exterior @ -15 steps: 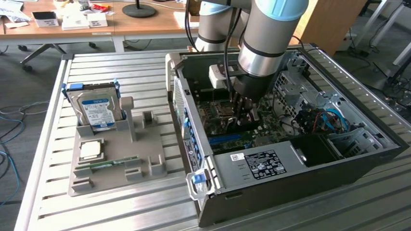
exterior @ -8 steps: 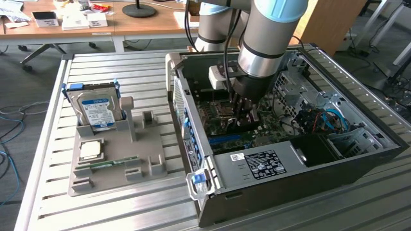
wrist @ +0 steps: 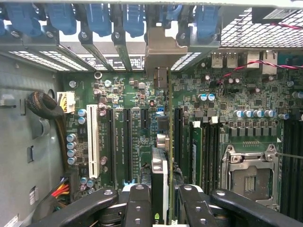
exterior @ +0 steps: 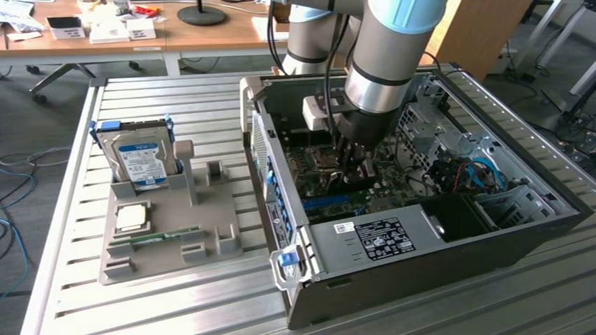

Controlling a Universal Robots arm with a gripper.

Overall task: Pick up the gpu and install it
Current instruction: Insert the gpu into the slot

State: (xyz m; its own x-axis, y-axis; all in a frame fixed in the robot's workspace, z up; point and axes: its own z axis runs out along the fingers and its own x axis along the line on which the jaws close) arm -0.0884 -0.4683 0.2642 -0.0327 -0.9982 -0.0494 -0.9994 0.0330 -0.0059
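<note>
Claw (wrist: 163, 201) is reaching down inside the open PC case (exterior: 419, 258), fingers pinching the gpu (wrist: 161, 142) edge-on over the motherboard (wrist: 137, 99) slots. Card is looking light, stiff, fragile; top edge grip is suiting it, off the components.

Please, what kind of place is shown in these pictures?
Probably a robotics lab or workshop: an open computer case lies on a slatted metal table, beside a grey parts holder, with office desks behind.
</note>
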